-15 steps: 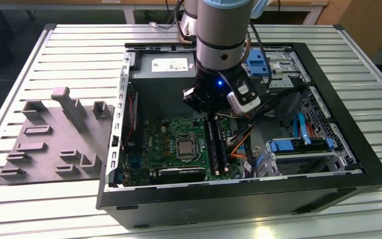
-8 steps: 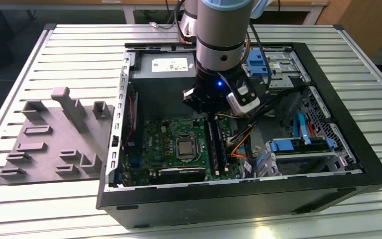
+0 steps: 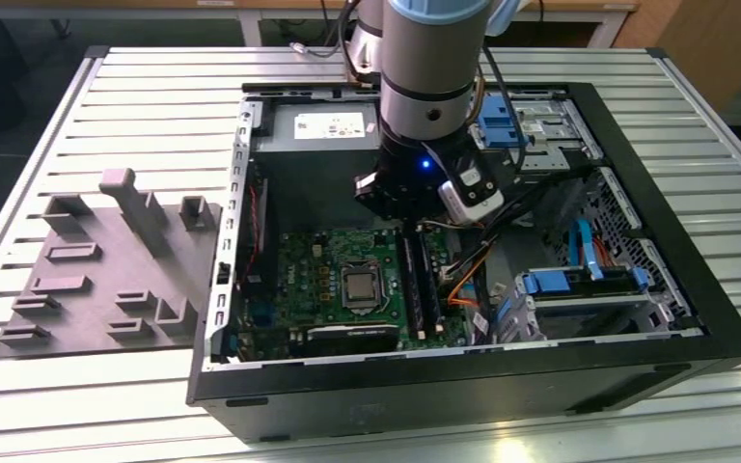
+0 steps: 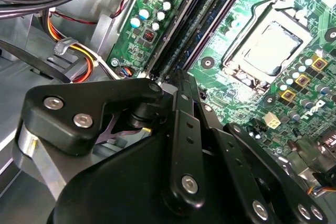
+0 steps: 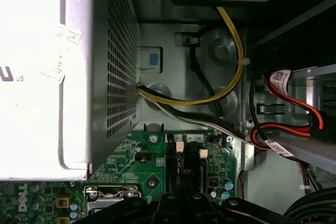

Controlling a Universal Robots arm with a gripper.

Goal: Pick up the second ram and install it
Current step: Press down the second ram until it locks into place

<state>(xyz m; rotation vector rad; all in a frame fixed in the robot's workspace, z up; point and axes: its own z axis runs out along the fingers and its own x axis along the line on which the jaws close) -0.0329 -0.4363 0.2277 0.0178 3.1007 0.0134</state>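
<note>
**Gripper low inside the open computer case, over the memory slots**

Gripper (image 3: 412, 214) at the end of our arm hangs inside the open computer case (image 3: 679, 318), just above the motherboard (image 3: 313, 280). In the exterior view we see it over the far end of the long black memory slots (image 3: 419, 289), which run beside the processor socket (image 3: 362, 286). In the second wrist view the gripper (image 4: 181, 85) has its black linkages drawn together to a narrow tip right at the end of the slots (image 4: 197, 30). We cannot tell whether the jaws are closed on anything. The second ram cannot be made out with certainty; a dark strip lies along the slots, too unclear to name. On the exterior view's left, the grey plastic fixture block (image 3: 100, 270) sits on the slatted counter (image 3: 62, 386), right beside the case.
</note>
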